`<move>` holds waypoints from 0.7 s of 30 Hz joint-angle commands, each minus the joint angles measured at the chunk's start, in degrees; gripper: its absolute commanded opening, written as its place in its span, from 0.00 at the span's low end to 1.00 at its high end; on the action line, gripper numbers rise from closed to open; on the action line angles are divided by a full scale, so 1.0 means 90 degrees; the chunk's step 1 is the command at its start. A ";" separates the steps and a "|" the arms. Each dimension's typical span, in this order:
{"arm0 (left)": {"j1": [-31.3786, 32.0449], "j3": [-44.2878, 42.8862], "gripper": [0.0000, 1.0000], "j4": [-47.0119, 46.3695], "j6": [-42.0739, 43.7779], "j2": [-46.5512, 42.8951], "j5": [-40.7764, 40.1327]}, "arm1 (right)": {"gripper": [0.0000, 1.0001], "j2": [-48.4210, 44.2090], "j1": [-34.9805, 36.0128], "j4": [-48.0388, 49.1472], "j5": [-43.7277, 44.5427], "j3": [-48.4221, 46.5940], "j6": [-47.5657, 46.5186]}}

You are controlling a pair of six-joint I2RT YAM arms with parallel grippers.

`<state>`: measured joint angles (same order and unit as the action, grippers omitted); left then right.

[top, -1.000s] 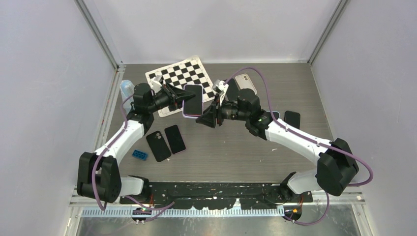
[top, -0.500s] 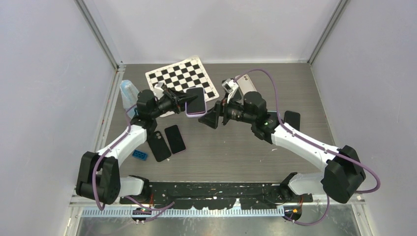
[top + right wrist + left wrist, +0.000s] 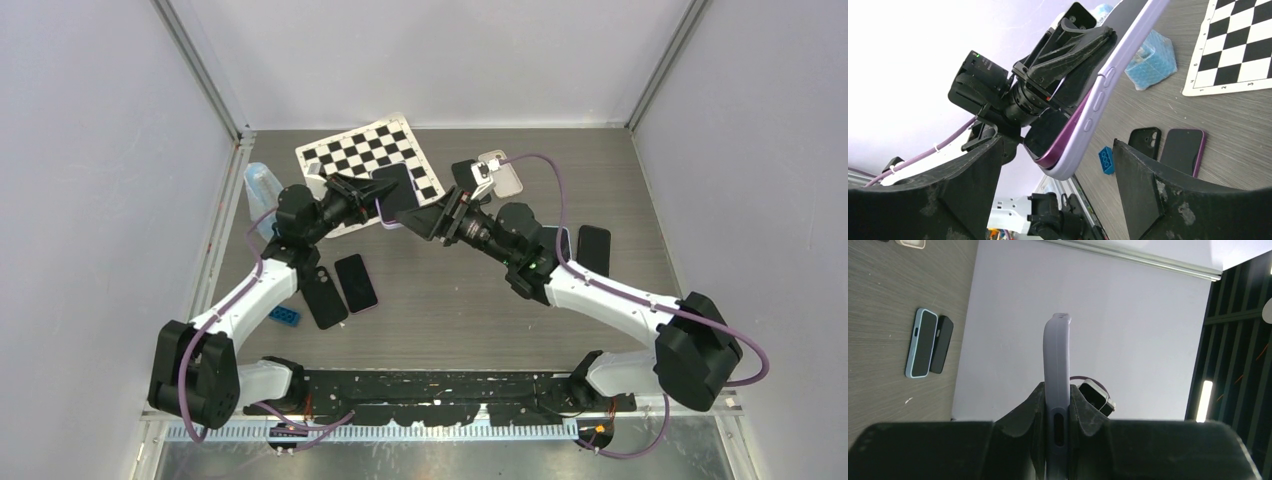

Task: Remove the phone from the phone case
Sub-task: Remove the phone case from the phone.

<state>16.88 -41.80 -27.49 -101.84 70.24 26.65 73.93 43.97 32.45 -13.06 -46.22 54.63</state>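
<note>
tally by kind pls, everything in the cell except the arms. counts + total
Phones / phone cases: 7 (lilac-cased phone held in the air, black case, dark phone, beige one, another dark one beside it, light-blue one, black one)
Checkerboard: 1
Blue block: 1
Pale blue spongy item: 1
Total: 10

A dark-screened phone (image 3: 395, 190) sits in its pale lilac phone case (image 3: 1100, 92), raised off the table and tilted on edge, buttoned side showing, clamped in the left gripper (image 3: 1057, 400).
</note>
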 commanded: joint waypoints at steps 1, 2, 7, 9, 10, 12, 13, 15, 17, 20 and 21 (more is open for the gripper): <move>0.0067 -0.0148 0.00 -0.0569 -0.0130 -0.0300 -0.0392 | 0.83 0.0143 0.0250 0.0600 0.0666 -0.0066 0.0206; 0.0070 -0.0157 0.00 -0.0510 -0.0145 -0.0311 -0.0431 | 0.81 0.0159 0.0280 0.0600 0.0697 -0.0068 0.0183; 0.0068 -0.0230 0.00 -0.0260 -0.0167 -0.0351 -0.0520 | 0.73 0.0166 0.0591 0.0579 0.1161 0.0026 -0.0238; 0.0068 -0.0261 0.00 -0.0197 -0.0173 -0.0338 -0.0515 | 0.69 0.0161 0.0657 0.0565 0.1282 0.0043 -0.0352; 0.0067 -0.0272 0.00 -0.0190 -0.0186 -0.0336 -0.0511 | 0.65 0.0171 0.0669 0.0555 0.1318 0.0036 -0.0379; 0.0072 -0.0277 0.00 -0.0145 -0.0208 -0.0349 -0.0517 | 0.58 0.0202 0.0677 0.0533 0.1325 0.0021 -0.0445; 0.0068 -0.0277 0.00 -0.0079 -0.0232 -0.0368 -0.0532 | 0.54 0.0222 0.0684 0.0506 0.1324 0.0004 -0.0514; 0.0070 -0.0263 0.00 0.0006 -0.0274 -0.0413 -0.0558 | 0.47 0.0307 0.0690 0.0264 0.1346 -0.0106 -0.0590; 0.0067 -0.0228 0.00 0.0026 -0.0362 -0.0468 -0.0573 | 0.44 0.0431 0.0702 0.0096 0.1382 -0.0236 -0.0592; 0.0072 -0.0209 0.00 0.0043 -0.0411 -0.0573 -0.0580 | 0.43 0.0631 0.0691 0.0104 0.1429 -0.0268 -0.0546; 0.0068 -0.0209 0.00 0.0046 -0.0415 -0.0619 -0.0579 | 0.42 0.0661 0.0691 0.0069 0.1538 -0.0277 -0.0512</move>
<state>17.08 -41.82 -22.11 -103.07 69.10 20.67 77.54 50.17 34.83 -3.05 -46.89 51.48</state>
